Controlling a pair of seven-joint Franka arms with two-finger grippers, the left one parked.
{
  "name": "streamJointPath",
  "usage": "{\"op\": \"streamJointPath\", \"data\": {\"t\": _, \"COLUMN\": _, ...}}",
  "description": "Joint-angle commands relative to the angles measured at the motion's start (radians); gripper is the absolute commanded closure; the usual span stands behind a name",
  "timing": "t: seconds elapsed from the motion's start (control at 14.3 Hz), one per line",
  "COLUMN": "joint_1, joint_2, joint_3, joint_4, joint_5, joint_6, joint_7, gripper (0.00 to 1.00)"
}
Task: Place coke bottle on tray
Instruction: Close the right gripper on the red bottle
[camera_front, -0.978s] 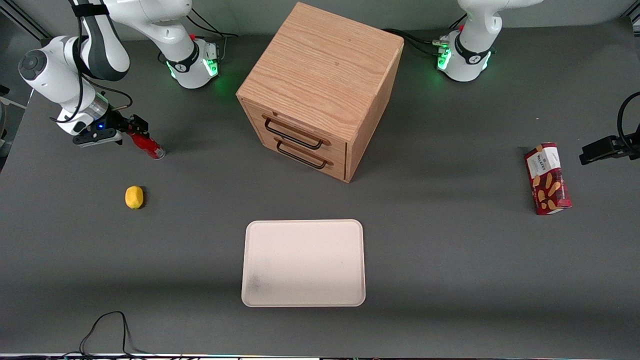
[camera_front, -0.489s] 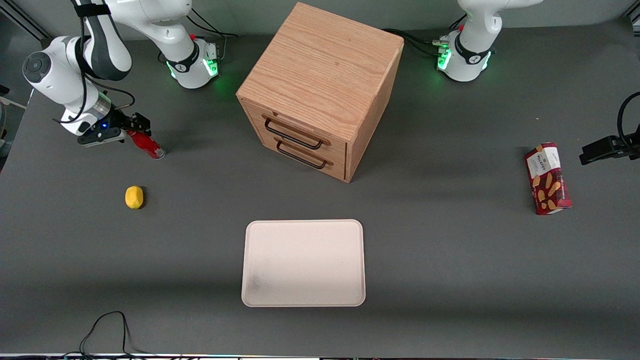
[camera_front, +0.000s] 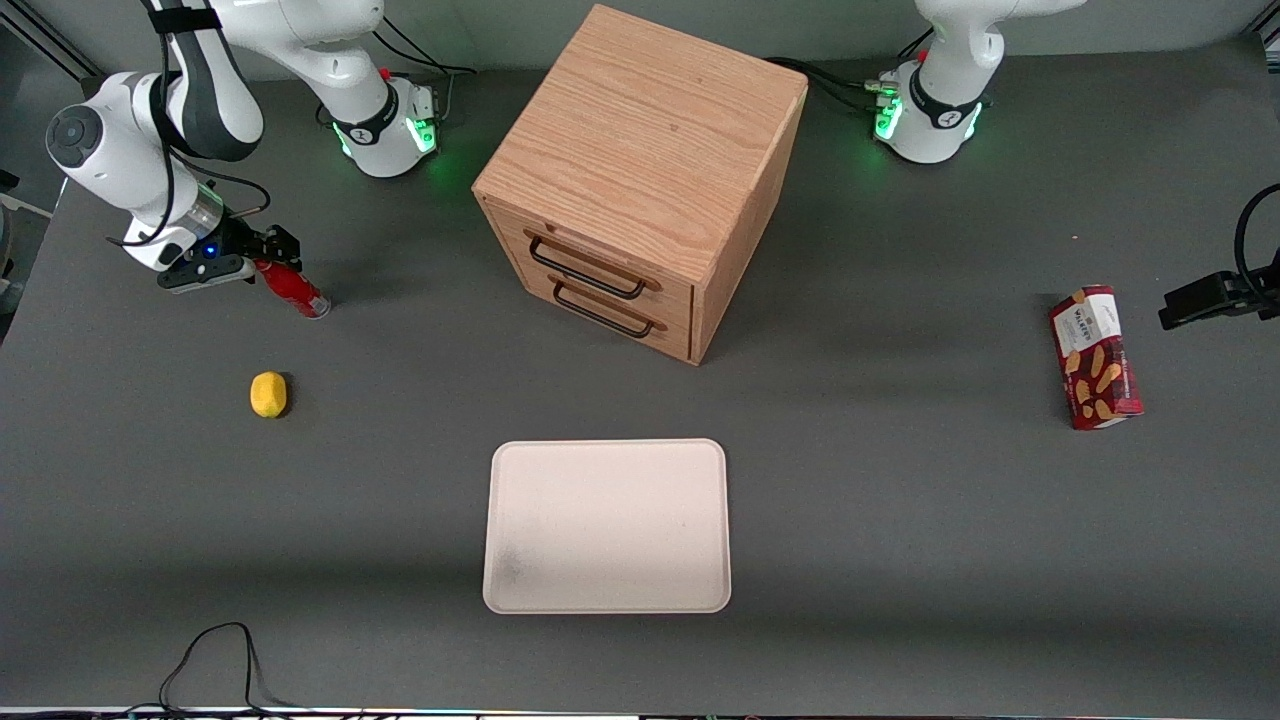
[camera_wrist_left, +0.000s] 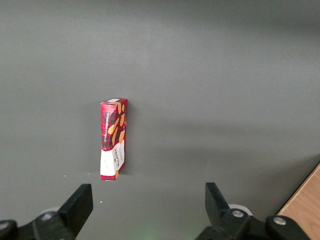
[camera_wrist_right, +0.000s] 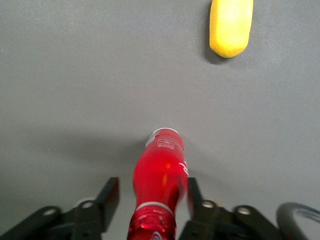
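The coke bottle (camera_front: 292, 286) is a slim glossy red bottle standing upright on the table toward the working arm's end, silvery base down and cap up toward the wrist. My gripper (camera_front: 272, 258) is low over its upper part. In the right wrist view the gripper (camera_wrist_right: 152, 189) is open, with the bottle (camera_wrist_right: 160, 170) between the two black fingers (camera_wrist_right: 111, 196); one finger lies against the bottle and a gap remains at the other. The pale pinkish-cream tray (camera_front: 607, 525) lies flat nearer to the front camera, in front of the wooden cabinet, with nothing on it.
A yellow lemon (camera_front: 268, 394) lies nearer to the front camera than the bottle, also seen as the lemon (camera_wrist_right: 230, 25) in the wrist view. A wooden two-drawer cabinet (camera_front: 640, 180) stands mid-table. A red snack box (camera_front: 1095, 357) lies toward the parked arm's end.
My gripper has shifted slightly toward the parked arm's end at the bottle's neck. The bottle has stayed standing in the same spot.
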Motion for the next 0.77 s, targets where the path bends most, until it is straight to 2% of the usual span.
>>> {"op": "streamJointPath", "data": {"t": 0.0, "joint_1": 0.004, "joint_2": -0.038, "joint_3": -0.009, "joint_4": -0.017, "joint_5": -0.029, "joint_6": -0.001, "joint_7": -0.011, "gripper": 0.95}}
{"op": "streamJointPath", "data": {"t": 0.14, "joint_1": 0.004, "joint_2": -0.038, "joint_3": -0.007, "joint_4": 0.007, "joint_5": -0.031, "joint_6": -0.055, "joint_7": -0.012, "gripper": 1.00}}
{"op": "streamJointPath", "data": {"t": 0.35, "joint_1": 0.004, "joint_2": -0.040, "joint_3": 0.000, "joint_4": 0.053, "joint_5": -0.034, "joint_6": -0.114, "joint_7": -0.011, "gripper": 1.00}}
{"op": "streamJointPath", "data": {"t": 0.7, "joint_1": 0.004, "joint_2": -0.046, "joint_3": 0.055, "joint_4": 0.226, "joint_5": -0.036, "joint_6": -0.335, "joint_7": -0.007, "gripper": 1.00}}
